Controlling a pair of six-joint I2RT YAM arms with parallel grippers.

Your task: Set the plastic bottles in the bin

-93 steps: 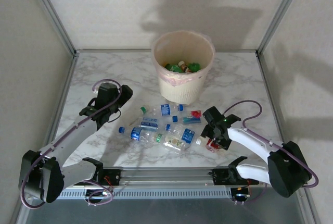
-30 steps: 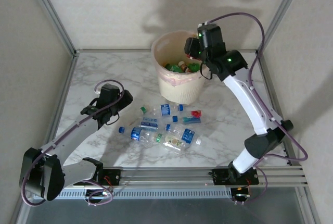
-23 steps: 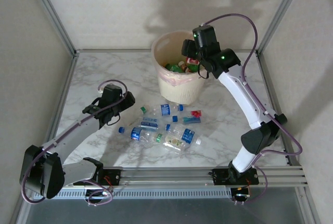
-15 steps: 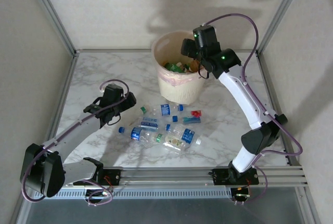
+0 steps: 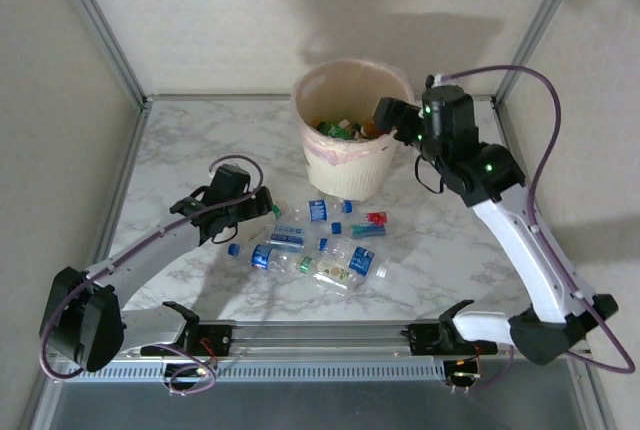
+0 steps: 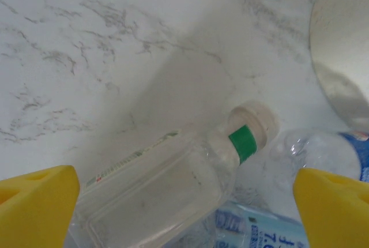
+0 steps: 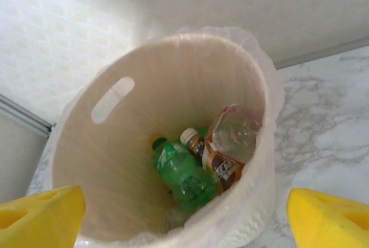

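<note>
My left gripper point(image 5: 258, 212) hangs spread over a clear green-banded bottle point(image 6: 167, 187) lying on the marble table point(image 6: 86, 40) near the bin point(image 7: 190, 86); it looks light, crushable and slick, so I would clasp its flat body. My right gripper point(image 7: 184, 213) gapes empty above the bin

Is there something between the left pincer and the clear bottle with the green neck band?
Nothing visible. The open left pincer hangs over the clear bottle, one finger on each side of it.
</note>
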